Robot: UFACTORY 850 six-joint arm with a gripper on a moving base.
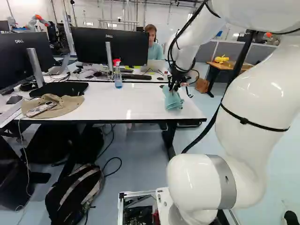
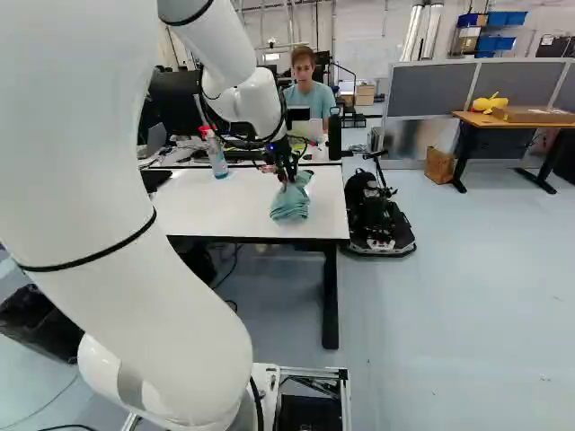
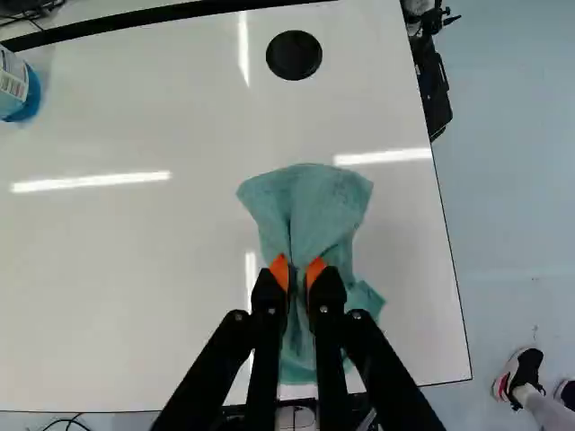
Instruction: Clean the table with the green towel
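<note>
Robotics laboratory with shared office workstations. Computer monitors (image 1: pixel 96 47) and an open laptop (image 1: pixel 155 65) occupy the white desks (image 1: pixel 136 101); a second robot arm (image 1: pixel 38 19) stands beyond on the left, with grey partition panels (image 2: pixel 440 87) and a wood-topped workbench (image 2: pixel 512 119) on the right. Cables (image 1: pixel 111 159) trail across the floor.

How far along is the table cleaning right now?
Done: the green cloth towel is gripped by the black two-fingered gripper. In hand: the towel, over the glossy white tabletop. Left: probably wiping around the tan fabric hat, though no view shows which parts are already wiped.
</note>
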